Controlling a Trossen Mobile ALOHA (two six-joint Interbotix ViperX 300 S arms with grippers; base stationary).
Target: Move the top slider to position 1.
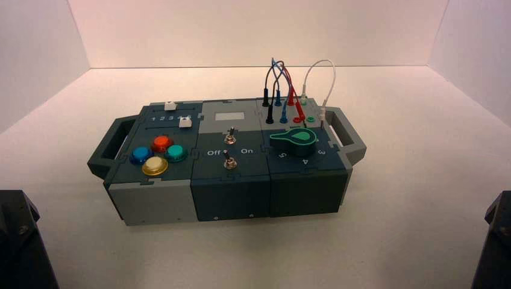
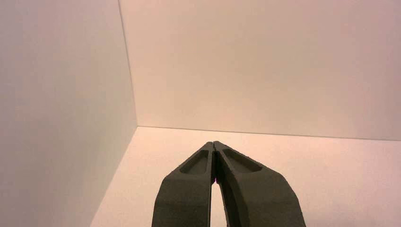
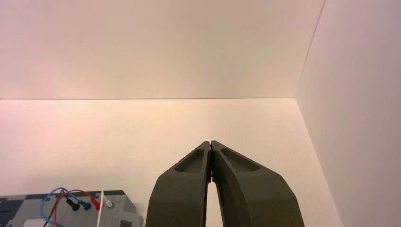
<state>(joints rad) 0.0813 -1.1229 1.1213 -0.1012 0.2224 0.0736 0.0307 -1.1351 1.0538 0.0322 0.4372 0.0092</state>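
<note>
The box (image 1: 156, 205) stands in the middle of the white floor. The top slider (image 1: 170, 106) is a tiny white knob at the box's far left corner, near the middle of its track. A second, like knob (image 1: 185, 123) sits just nearer, at the right end of the white numeral row. Position 1 (image 1: 152, 119) is the row's leftmost numeral, left of both knobs. My left gripper (image 2: 214, 143) is shut and empty, parked far from the box. My right gripper (image 3: 210, 142) is shut and empty, parked too. Both arms show only at the high view's bottom corners.
Orange (image 1: 161, 143), blue (image 1: 141, 155), teal (image 1: 176, 152) and yellow (image 1: 155, 165) round buttons sit near the sliders. Two metal toggle switches (image 1: 229, 138) stand mid-box. A green dial (image 1: 293, 139) and plugged wires (image 1: 283, 84) are at the right, the wires also in the right wrist view (image 3: 75, 203). White walls enclose the floor.
</note>
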